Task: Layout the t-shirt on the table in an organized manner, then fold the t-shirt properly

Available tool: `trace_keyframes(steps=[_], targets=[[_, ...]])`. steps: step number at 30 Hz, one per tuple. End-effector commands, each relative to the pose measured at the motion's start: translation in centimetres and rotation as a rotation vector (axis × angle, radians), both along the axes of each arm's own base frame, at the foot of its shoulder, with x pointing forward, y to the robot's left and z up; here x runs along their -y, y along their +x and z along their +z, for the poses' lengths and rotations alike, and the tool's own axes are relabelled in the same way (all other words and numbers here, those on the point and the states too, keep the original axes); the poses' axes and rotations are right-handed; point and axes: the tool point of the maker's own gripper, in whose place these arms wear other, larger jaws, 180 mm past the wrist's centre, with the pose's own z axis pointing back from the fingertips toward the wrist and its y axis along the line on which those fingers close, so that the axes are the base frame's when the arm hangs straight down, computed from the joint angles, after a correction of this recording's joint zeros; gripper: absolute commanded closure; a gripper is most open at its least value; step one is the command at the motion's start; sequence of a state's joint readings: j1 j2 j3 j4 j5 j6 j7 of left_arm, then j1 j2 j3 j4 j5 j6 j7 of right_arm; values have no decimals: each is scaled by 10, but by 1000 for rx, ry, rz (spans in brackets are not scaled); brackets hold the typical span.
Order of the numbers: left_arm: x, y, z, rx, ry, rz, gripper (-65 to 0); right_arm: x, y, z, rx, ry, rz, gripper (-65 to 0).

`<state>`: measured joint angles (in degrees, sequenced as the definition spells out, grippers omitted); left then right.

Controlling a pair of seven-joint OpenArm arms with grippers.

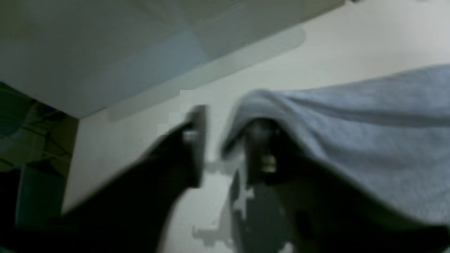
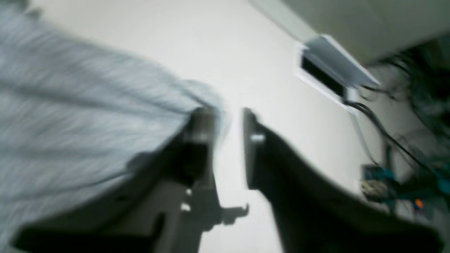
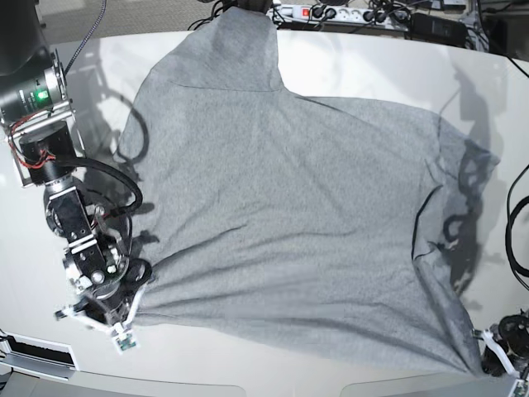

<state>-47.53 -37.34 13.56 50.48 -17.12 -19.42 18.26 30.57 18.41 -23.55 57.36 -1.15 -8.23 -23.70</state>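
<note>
Garment: the heather-grey soft cotton short-sleeved t-shirt (image 3: 289,215) is spread plain side up over most of the table; no lettering is visible.
Support: the large glossy off-white table (image 3: 364,66) is seen bare around the t-shirt on most sides.
Upper part: one sleeve of the t-shirt is extended toward the table's far edge, beside a white power strip (image 3: 331,14).
Left gripper (image 1: 225,147): the black jaws are seen parted at the t-shirt's near corner; cloth is draped over one finger (image 1: 262,147) and is not pinched between the two.
Right gripper (image 2: 226,140): the jaws are seen parted at the t-shirt's other near corner; the hem is lying against one finger (image 2: 200,126), and a bare gap of table is visible between the fingers.
Image quality: both wrist views are blurred.
</note>
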Motion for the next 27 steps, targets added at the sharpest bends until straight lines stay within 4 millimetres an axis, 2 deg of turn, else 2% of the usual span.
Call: trace_keyframes(steps=[1, 2, 5, 9, 10, 12, 14, 15, 18, 19, 22, 25, 27], targets=[[-10, 8, 38, 95, 2, 24, -294, 6, 21, 42, 101, -12, -9, -251], [-13, 9, 41, 105, 2, 40, -322, 7, 24, 48, 104, -14, -17, -271], [-22, 9, 41, 101, 6, 97, -327, 11, 33, 65, 109, -14, -40, -274], [-35, 2, 23, -6, -42, 188, -321, 20, 36, 75, 60, -14, -100, -274], [-37, -1, 18, -35, -43, 200, -297, 23, 35, 75, 41, -13, -117, -274], [-45, -5, 15, -63, -23, 216, -220, 26, 32, 71, 2, -15, -137, -273], [-55, -7, 23, -39, 11, 224, -197, 26, 27, 62, -52, -31, -112, -272], [-60, -8, 28, -18, 20, 224, -209, 24, 25, 56, -78, -36, -86, -272], [-69, -12, 32, -18, 36, 227, -303, 24, 19, 44, -113, -45, -66, -272], [-72, -13, 33, -19, 40, 232, -313, 24, 17, 40, -118, -45, -65, -272], [-73, -15, 33, -22, 13, 229, -313, 23, 13, 32, -130, -43, -60, -272], [-52, -17, 29, -55, -32, 111, -313, 23, 9, 25, -145, -42, -61, -272], [-52, -16, 27, -61, -4, 103, -314, 24, 5, 20, -161, -43, -65, -272]])
